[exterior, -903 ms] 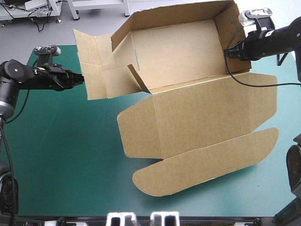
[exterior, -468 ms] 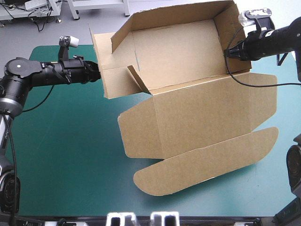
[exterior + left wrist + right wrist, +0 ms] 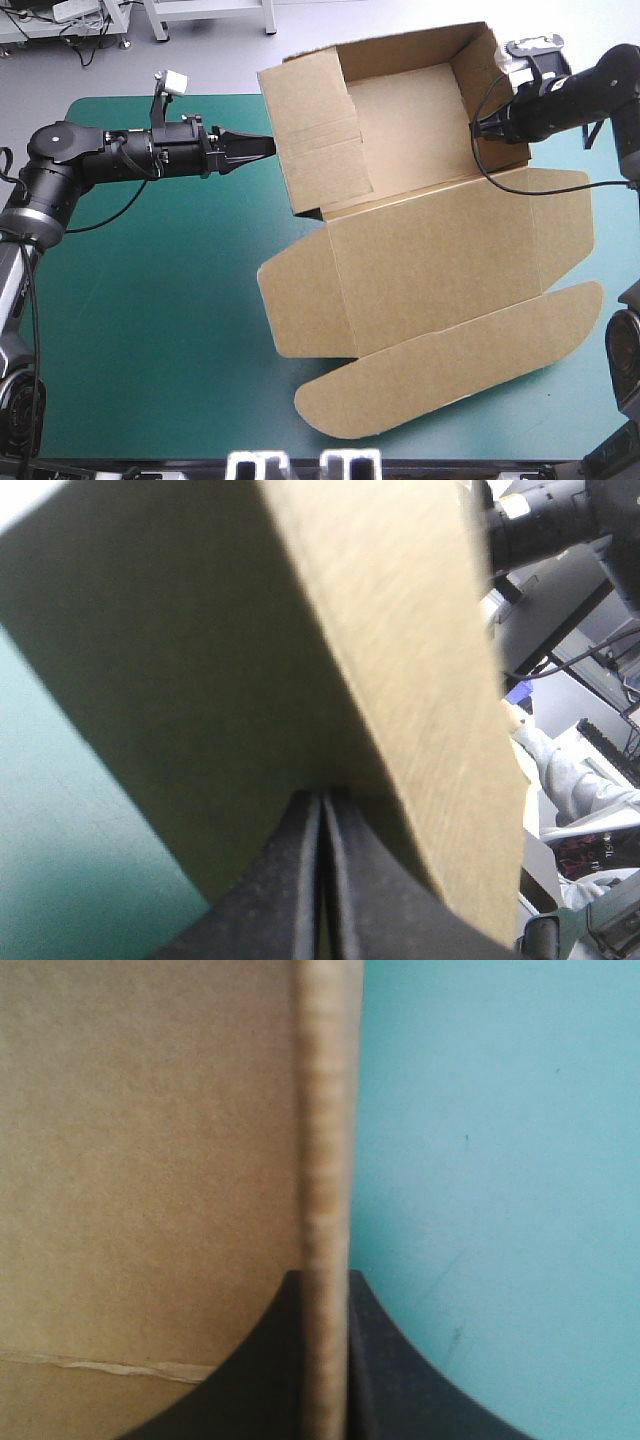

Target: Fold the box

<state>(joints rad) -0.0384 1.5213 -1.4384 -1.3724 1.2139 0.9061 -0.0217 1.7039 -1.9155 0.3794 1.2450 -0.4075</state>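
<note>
Left fingers [image 3: 285, 890], pressed together, have pushed the box's [image 3: 430, 250] left flap [image 3: 315, 130] upright into a wall; right fingers [image 3: 265, 1380] pinch the right wall [image 3: 485, 70]. Tucking likely follows.

Overall light: the high view is bright and even, lit from above, with a pale glare over the table's right side.
Shadows: a soft, thin dark rim runs under the box [image 3: 430, 250] along its lower left edges, and a deeper patch lies beneath the raised wall near frame centre.
Left wrist view: the near board face is in deep shade and its edge is lit pale. The board and the left gripper [image 3: 322, 810] are blurred.
Right wrist view: the light is flat and bright. The board edge at the right gripper [image 3: 325, 1290] is out of focus.
</note>
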